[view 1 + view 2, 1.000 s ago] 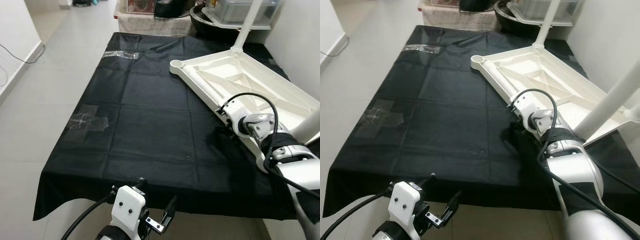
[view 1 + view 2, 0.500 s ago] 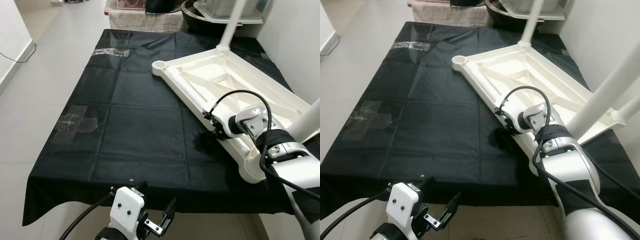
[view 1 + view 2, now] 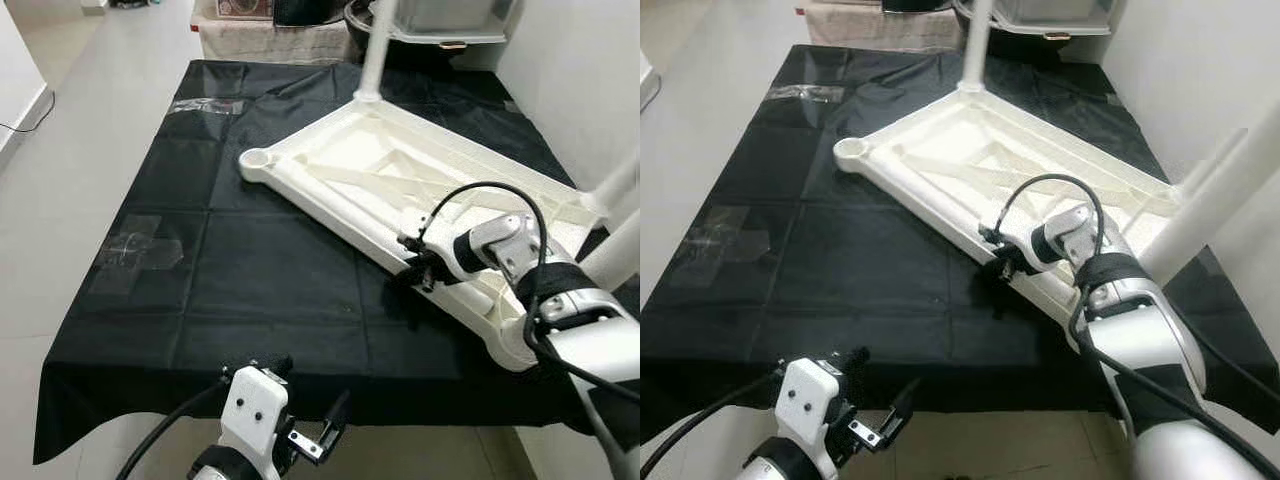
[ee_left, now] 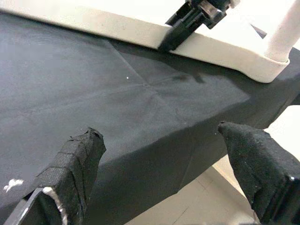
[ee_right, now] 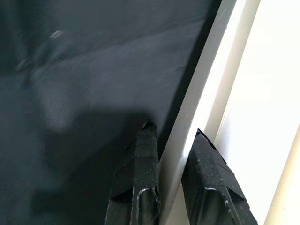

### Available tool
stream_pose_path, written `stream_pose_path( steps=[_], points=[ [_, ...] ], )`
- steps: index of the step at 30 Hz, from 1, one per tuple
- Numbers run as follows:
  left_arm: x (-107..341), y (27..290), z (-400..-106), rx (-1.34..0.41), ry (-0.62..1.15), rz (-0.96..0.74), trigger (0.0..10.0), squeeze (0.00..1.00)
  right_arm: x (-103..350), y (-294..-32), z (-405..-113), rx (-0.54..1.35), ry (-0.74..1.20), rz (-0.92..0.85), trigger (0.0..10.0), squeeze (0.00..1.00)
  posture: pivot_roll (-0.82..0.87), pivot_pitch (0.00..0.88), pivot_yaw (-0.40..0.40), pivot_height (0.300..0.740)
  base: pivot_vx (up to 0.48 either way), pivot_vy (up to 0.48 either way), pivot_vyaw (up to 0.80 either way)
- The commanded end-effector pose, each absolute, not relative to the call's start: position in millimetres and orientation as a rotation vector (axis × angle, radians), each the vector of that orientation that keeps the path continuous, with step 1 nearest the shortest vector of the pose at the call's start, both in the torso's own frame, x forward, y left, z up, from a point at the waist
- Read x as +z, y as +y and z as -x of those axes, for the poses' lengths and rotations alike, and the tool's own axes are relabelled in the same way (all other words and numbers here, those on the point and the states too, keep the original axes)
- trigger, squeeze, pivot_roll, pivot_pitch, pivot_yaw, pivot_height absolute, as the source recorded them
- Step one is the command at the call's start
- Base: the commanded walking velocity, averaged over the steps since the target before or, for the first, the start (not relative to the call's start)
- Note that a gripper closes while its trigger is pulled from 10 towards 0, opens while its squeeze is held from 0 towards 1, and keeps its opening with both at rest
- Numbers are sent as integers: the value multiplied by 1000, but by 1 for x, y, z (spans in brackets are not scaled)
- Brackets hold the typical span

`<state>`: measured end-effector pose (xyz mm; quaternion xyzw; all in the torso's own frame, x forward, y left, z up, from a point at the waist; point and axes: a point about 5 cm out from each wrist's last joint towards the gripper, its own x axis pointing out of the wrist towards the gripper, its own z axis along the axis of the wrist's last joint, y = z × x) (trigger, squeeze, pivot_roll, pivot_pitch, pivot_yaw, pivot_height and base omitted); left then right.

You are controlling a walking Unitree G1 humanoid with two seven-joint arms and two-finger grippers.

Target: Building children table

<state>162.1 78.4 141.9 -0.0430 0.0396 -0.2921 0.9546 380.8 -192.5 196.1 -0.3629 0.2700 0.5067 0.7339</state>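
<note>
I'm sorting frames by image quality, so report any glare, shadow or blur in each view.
Eye views: sharp; sheen on the taped patches of the black cloth. Left wrist view: left gripper fingers soft, table top washed out. Right wrist view: right gripper pinches the white edge; cloth blurred, dark shadow by the fingers.

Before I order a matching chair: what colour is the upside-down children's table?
White, or slightly creamy, all over the table, legs included; clearest in the left eye view.
</note>
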Motion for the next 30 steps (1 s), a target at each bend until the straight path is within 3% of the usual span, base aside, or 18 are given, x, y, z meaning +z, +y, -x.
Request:
stream_pose_path(
  steps=[1,13,16,30],
  points=[
    [138,79,-162,-588,92,93,10000,0,179,-173,-369,1367,649,898,0,0,96,189,-80,740,0,0,0],
    [135,76,-172,-585,78,89,10000,0,186,-187,-368,1387,681,1219,0,0,88,150,-94,740,0,0,0],
    [133,76,-176,-582,70,85,10000,0,189,-200,-370,1335,722,1459,0,0,84,132,-102,740,0,0,0],
    [128,76,-180,-583,67,83,10000,0,187,-202,-368,1368,688,1585,0,0,84,100,-99,740,0,0,0]
  ],
)
